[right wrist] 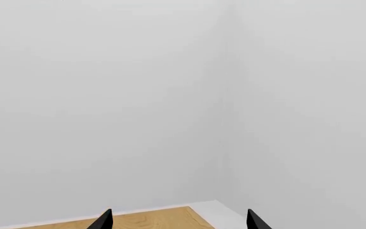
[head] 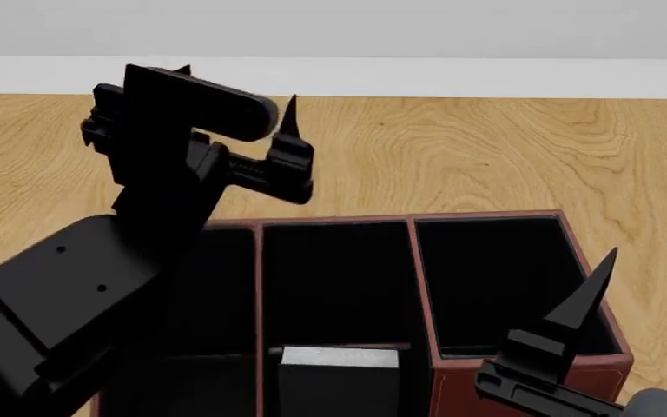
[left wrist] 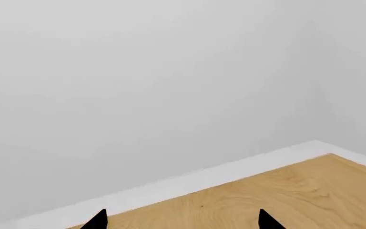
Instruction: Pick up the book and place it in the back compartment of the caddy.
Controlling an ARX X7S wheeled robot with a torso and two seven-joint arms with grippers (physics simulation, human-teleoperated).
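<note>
The maroon caddy (head: 485,215) with black lining fills the lower part of the head view. The black book (head: 340,387) stands upright in the middle column, pale page edges up, on the near side of the short cross divider (head: 310,347). The longer far section of that column (head: 333,278) holds nothing. My left gripper (head: 236,89) is raised over the caddy's far left corner, fingers pointing up, open and empty; its tips also show wide apart in the left wrist view (left wrist: 181,220). My right gripper (right wrist: 178,219) is open and empty; one finger (head: 589,291) rises by the caddy's near right corner.
The caddy stands on a light wooden surface (head: 485,148) that ends at a white strip (head: 426,76) below a pale grey wall. My left forearm (head: 67,295) covers only the left edge of the caddy's left column. Both wrist views show mainly wall and a corner of the wood (left wrist: 285,191).
</note>
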